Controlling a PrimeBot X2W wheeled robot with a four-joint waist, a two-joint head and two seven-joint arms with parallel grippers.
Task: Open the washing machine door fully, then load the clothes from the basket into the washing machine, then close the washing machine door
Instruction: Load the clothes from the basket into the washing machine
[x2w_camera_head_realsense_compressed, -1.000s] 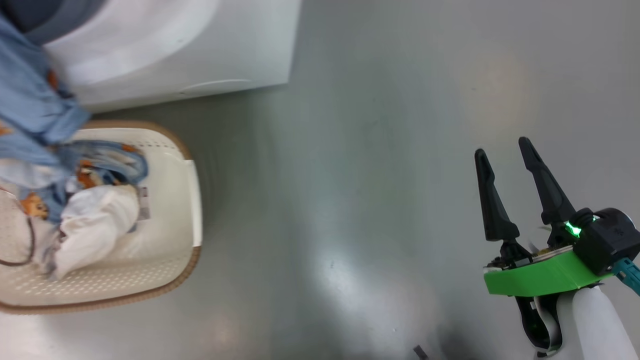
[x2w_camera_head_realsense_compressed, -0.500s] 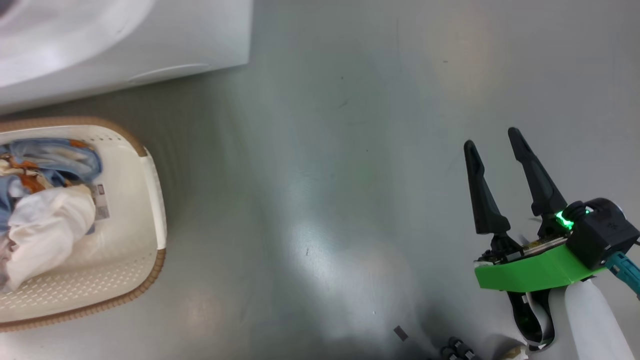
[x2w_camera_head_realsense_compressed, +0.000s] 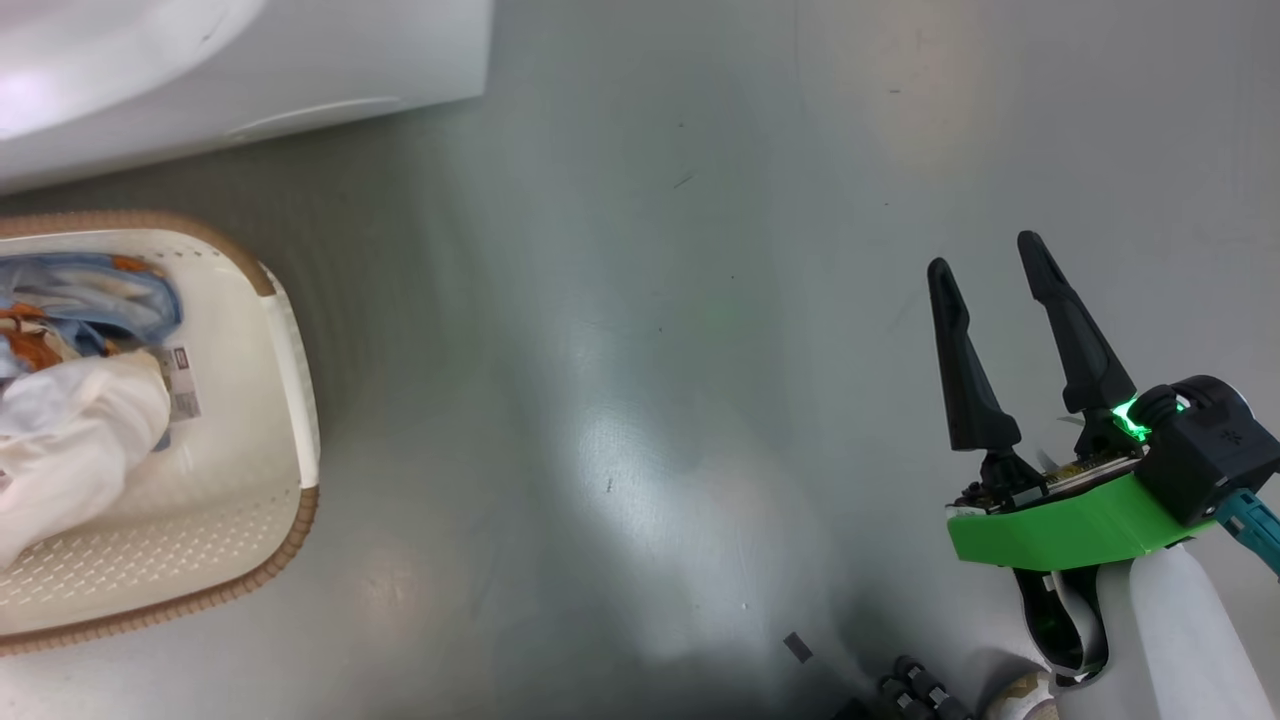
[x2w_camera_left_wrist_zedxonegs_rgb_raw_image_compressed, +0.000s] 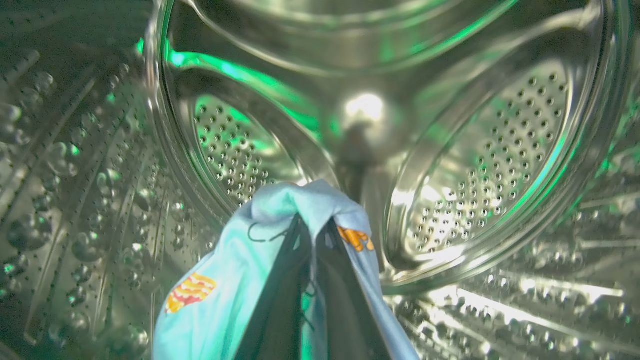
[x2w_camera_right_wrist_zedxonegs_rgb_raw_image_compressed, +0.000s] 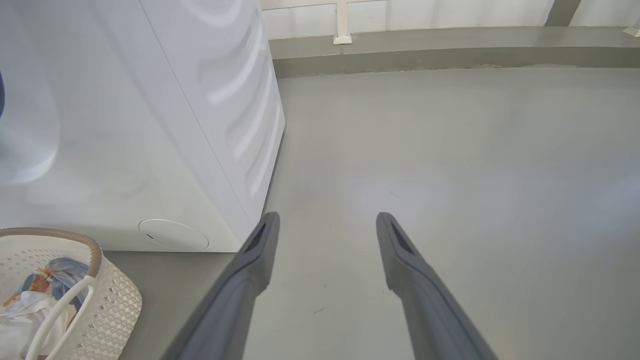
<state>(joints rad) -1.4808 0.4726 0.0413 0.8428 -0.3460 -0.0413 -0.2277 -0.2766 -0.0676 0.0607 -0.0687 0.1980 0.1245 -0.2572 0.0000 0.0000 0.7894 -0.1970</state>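
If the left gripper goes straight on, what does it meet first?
Probably the steel drum's back wall; the left gripper, shut on blue cloth, points at it. Depth unclear.

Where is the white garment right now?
The white garment lies at the head view's far left, inside the basket, against the light-blue printed fabric, near the washing machine.

Right tool (x2w_camera_head_realsense_compressed: 984, 252) — dark fingers (x2w_camera_head_realsense_compressed: 965, 380), green collar (x2w_camera_head_realsense_compressed: 1060, 525), white forearm (x2w_camera_head_realsense_compressed: 1170, 640).

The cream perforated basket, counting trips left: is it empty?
Not empty: plain white garment and light-blue printed fabric lie in the basket.
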